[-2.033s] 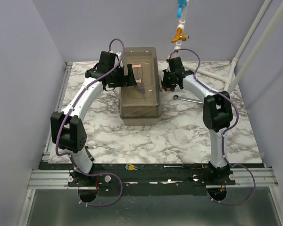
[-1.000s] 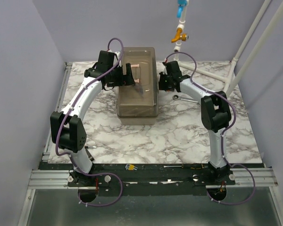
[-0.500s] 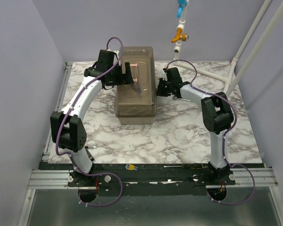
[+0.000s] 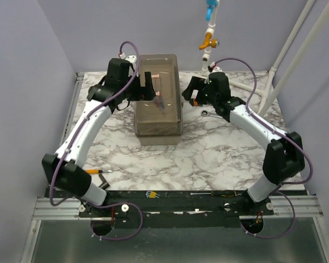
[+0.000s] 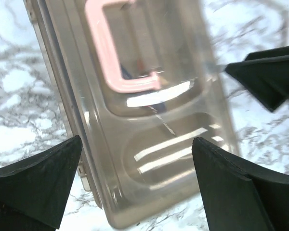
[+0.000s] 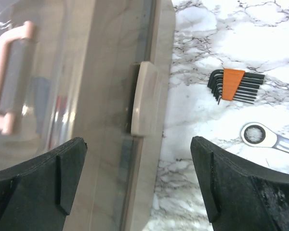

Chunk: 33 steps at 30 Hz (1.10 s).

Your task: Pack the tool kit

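The tool kit's box (image 4: 159, 112) is a translucent grey-brown case standing on the marble table with its lid down and its pink handle (image 5: 111, 53) on top. My left gripper (image 4: 148, 86) hangs open over the lid; in the left wrist view the left gripper (image 5: 137, 144) spans the lid's end. My right gripper (image 4: 189, 94) is open at the box's right side, and in the right wrist view the right gripper (image 6: 137, 144) straddles the side wall below a beige latch (image 6: 143, 98). Neither holds anything.
An orange-tagged hex key set (image 6: 231, 85) and a ratchet wrench (image 6: 267, 138) lie on the table right of the box. An orange-handled screwdriver (image 4: 94, 171) lies near the left arm's base. White pipes (image 4: 285, 66) lean at the back right.
The right gripper went from shut to open and drew back a little from the box's right side. Both arms changed pose, their elbows swinging outward. The box stayed put in the last half second.
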Each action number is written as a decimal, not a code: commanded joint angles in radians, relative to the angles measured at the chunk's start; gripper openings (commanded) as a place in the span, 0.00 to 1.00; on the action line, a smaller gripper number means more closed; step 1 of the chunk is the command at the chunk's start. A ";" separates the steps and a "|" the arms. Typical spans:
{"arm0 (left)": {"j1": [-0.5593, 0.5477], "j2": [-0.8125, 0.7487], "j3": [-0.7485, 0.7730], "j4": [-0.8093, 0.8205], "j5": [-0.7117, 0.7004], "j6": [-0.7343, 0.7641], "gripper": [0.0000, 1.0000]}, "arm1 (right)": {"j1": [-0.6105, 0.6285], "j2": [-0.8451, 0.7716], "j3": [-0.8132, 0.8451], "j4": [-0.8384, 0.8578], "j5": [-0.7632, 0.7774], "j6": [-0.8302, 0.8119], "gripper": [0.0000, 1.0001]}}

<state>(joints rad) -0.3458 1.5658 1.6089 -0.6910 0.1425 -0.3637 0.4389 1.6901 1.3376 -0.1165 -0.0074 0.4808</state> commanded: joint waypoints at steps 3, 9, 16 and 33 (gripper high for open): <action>-0.002 -0.335 -0.137 0.051 -0.132 -0.009 0.99 | 0.015 -0.215 -0.156 0.012 0.143 -0.018 1.00; 0.038 -0.588 -0.460 0.178 -0.370 -0.065 0.99 | 0.009 -0.414 -0.348 0.059 0.354 -0.018 1.00; 0.098 -0.756 -0.820 0.365 -0.465 -0.194 0.98 | -0.062 -0.605 -0.619 0.200 0.540 -0.003 1.00; 0.202 -0.943 -1.428 1.163 -0.419 0.097 0.99 | -0.105 -0.563 -1.117 1.010 0.687 -0.367 0.97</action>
<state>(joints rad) -0.1497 0.6403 0.2325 0.1658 -0.2893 -0.3943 0.3382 1.0401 0.3164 0.5797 0.6376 0.2050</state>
